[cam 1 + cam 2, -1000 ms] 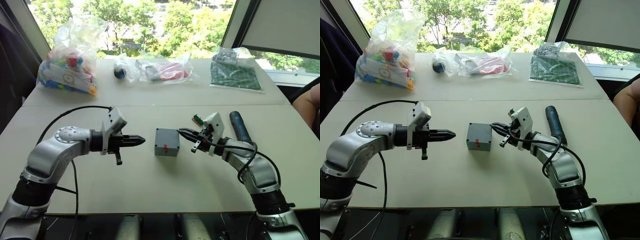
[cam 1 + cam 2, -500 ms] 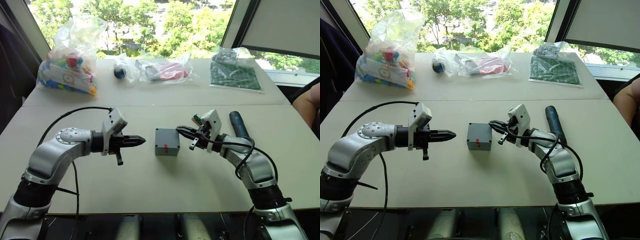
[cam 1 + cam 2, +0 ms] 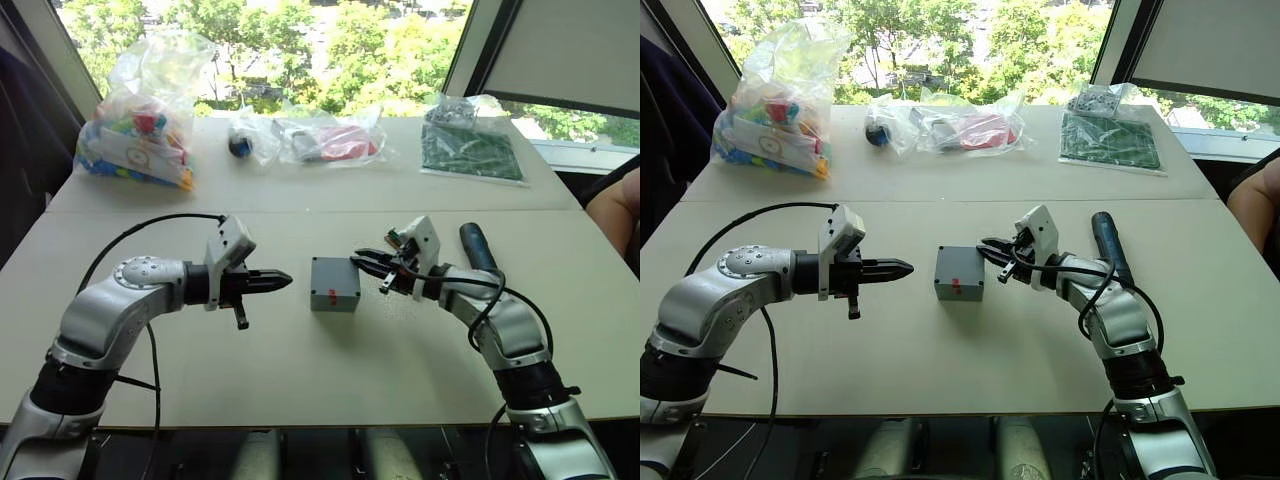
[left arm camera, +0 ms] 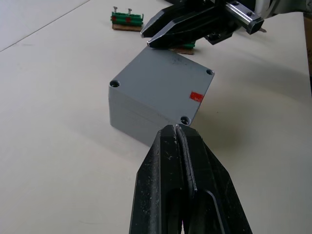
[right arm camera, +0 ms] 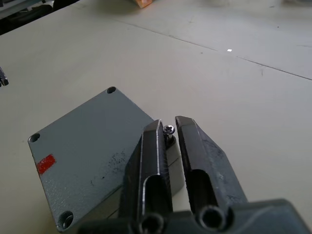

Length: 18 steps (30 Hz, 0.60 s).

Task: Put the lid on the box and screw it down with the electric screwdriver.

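Fingers of our right gripper stood slightly apart with a small screw between their tips, at the box's far corner on that side. We could not tell whether the screw was pinched or merely sat there. Our left gripper was pressed shut on nothing, its tips just short of the opposite side of the box, not touching it.

The box sat on the table between our two grippers, the lid already on top of it, a red mark on the lid. Empty screw holes showed at three lid corners.

The screwdriver lay on the table beyond our right arm, well apart from the box. Green connectors lay just past the box. Farther back, plastic bags rested near the window.
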Motion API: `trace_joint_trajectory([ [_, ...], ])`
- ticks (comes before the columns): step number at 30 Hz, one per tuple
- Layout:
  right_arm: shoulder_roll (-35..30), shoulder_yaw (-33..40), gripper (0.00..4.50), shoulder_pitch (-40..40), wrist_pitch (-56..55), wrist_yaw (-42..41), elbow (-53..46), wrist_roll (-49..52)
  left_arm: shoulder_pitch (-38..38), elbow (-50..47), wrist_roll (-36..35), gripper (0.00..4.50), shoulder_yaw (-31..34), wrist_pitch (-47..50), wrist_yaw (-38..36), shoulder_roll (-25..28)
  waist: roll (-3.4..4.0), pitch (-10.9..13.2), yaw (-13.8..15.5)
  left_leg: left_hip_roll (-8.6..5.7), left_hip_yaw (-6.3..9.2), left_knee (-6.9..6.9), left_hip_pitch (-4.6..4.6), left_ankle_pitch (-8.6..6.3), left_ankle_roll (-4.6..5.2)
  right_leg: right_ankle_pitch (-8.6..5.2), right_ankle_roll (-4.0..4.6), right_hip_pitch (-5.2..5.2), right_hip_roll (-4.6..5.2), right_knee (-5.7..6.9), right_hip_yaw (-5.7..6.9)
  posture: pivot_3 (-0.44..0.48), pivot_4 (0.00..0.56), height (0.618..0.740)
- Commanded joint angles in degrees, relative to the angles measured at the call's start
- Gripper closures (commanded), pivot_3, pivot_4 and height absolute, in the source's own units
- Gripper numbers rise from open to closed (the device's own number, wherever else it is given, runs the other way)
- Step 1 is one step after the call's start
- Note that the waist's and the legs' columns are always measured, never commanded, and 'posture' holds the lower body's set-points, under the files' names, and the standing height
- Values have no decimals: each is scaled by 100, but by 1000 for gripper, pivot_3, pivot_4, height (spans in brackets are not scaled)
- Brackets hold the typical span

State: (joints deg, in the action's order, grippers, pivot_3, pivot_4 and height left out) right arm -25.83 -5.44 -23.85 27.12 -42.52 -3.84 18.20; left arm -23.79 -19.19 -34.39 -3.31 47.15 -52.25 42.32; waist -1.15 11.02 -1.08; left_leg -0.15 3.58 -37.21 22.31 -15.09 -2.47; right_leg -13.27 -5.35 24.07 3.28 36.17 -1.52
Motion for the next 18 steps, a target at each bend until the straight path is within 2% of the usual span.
trace_joint_trajectory([
  [1,24,113,1956,-83,-41,43,-143,29,-5,-194,-61,4500,127,-55,24,-14,0,0,-3,0,0,0,0,0,0,0,0,0,0,0,0,0,150,740],
  [3,-15,316,1291,-110,226,254,-245,99,-88,-123,-200,4500,293,-41,136,-180,0,0,1,0,0,0,0,0,0,0,0,0,0,0,0,0,150,740],
  [9,-86,1501,1291,-448,1150,933,-626,860,-573,-55,248,4500,590,-270,1442,-921,0,0,40,-4,2,-8,5,1,-1,1,-1,-1,6,0,1,0,150,740],
  [11,-213,1810,1291,-678,1422,1083,-638,1020,-675,-31,321,4500,594,-457,1498,-1029,1,0,28,-4,1,-9,5,1,-1,2,-3,-2,6,0,0,0,150,740],
  [13,-902,1805,698,-1127,1687,1206,-268,571,-953,206,140,4500,498,-431,1230,-1143,8,3,20,-4,0,-5,3,1,-1,3,-4,-1,5,-1,0,0,150,740],
  [16,-2381,971,52,-2390,3014,771,900,39,-1335,740,-136,4500,82,-555,-15,-1121,23,12,31,-7,-5,-6,6,1,-2,2,-2,3,7,1,1,0,150,740],
  [18,-2948,384,52,-2938,3735,234,1420,24,-1414,745,53,4500,-243,-788,-383,-1051,37,12,35,-10,-13,-5,10,2,-1,-9,24,8,12,-6,-1,0,150,740],
])
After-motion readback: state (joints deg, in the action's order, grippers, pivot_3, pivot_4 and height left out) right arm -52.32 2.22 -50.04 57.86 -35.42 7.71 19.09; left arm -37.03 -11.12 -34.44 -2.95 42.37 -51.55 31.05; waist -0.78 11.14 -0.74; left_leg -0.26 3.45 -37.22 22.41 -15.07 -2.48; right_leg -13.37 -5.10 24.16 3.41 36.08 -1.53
